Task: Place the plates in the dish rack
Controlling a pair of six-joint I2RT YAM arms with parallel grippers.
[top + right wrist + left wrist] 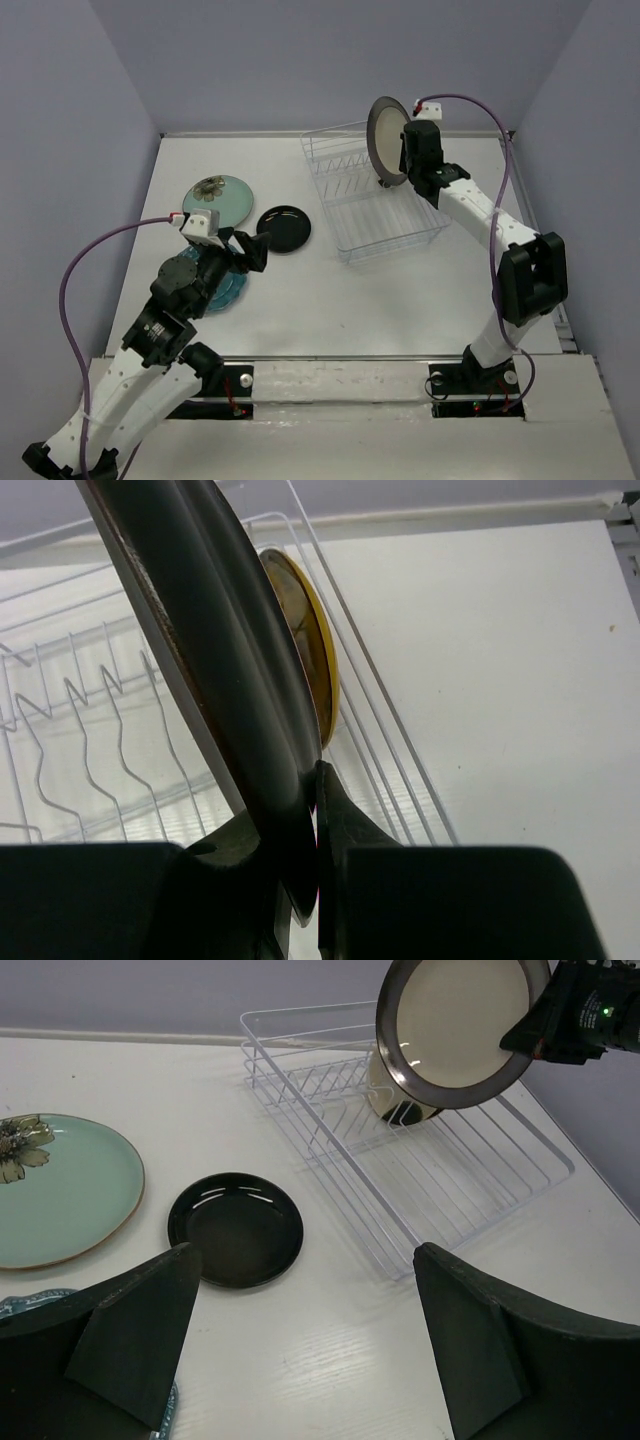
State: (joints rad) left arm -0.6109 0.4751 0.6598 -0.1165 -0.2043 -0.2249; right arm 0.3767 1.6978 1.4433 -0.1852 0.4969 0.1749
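The right gripper pinches the grey-rimmed plate above the dish rack's far end. Lower it slowly, standing up, beside the yellow plate. The left gripper is wide open.

The right end effector fills the bottom of the view, its two dark fingers pinched tight on the lower rim of a large plate. That plate is seen almost edge-on, leaning up and to the left, with its dark glossy underside showing and a thin brownish line along the edge. Just behind it an amber-yellow plate stands upright in the dish rack. The rack's white wire prongs run in a row on the left, with its side wires slanting down to the right. Bare white desk lies to the right, meeting a pale wall at the top.
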